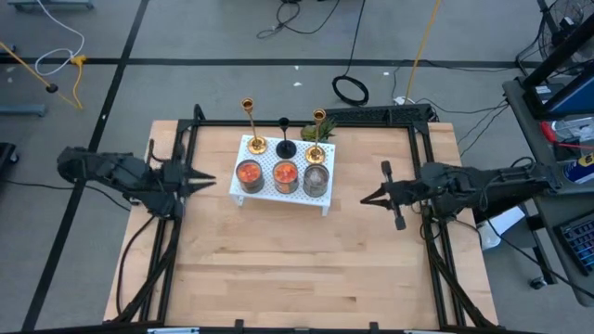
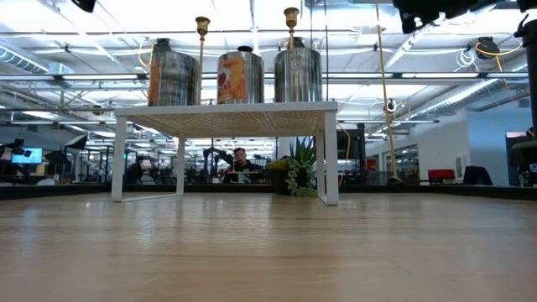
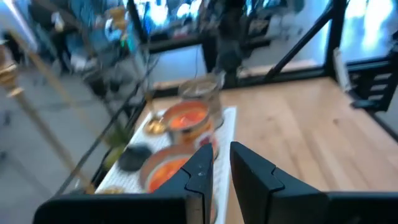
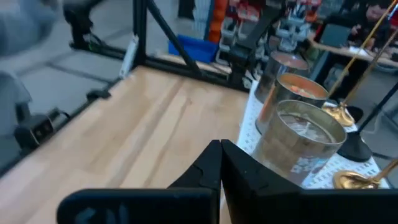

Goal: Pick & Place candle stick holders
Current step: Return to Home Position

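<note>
we reckon both arms sit clear at the table's sides because the candle stick holders point(image 1: 285, 147) already stand on the white shelf point(image 1: 266, 163) behind the candle jars point(image 1: 285, 175), left gripper point(image 1: 212, 181) narrowly parted, right gripper point(image 1: 364, 198) pressed together, both empty.

Low view: both gold candlesticks point(image 2: 202, 29) show only upper stems and cups. Their bases are hidden behind the candle jars point(image 2: 240, 77). The black candlestick point(image 1: 285, 147) is mostly lost behind the middle jar there.

Left wrist view: blurred throughout. One gold stem point(image 3: 37, 124) runs off the edge.

Right wrist view: all three stems leave the frame, cups unseen. The nearest gold base point(image 4: 357, 180) is soft.
</note>
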`<state>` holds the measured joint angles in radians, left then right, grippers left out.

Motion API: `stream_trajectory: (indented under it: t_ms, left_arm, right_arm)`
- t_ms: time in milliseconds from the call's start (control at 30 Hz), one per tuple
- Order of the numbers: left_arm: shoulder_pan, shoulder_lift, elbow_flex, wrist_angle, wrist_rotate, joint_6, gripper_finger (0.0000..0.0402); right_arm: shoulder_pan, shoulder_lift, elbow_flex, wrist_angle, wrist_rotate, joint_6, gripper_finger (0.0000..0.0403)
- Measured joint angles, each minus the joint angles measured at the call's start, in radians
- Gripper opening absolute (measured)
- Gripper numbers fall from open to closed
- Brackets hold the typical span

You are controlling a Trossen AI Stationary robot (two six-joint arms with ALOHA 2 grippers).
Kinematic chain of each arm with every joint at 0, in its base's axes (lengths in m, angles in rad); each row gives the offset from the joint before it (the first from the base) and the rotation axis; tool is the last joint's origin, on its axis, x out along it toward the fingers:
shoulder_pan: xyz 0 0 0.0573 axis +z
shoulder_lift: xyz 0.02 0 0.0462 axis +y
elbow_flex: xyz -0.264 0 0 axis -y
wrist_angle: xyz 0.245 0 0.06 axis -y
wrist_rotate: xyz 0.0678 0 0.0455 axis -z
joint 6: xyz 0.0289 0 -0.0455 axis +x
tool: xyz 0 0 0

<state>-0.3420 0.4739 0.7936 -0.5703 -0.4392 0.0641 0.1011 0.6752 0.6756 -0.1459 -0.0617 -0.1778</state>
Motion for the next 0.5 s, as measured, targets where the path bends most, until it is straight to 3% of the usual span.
stream_trajectory:
  t_ms: [167,500]
  left_arm:
    - [0.0,-0.039,-0.169,0.233,0.049,0.077,0.0063]
    - [0.02,-0.037,-0.464,0.572,0.05,0.126,0.0063]
  right_arm:
    - [-0.033,-0.09,-0.09,0.08,-0.078,0.038,0.0001]
    - [-0.094,-0.188,-0.177,0.082,-0.075,0.036,0.0001]
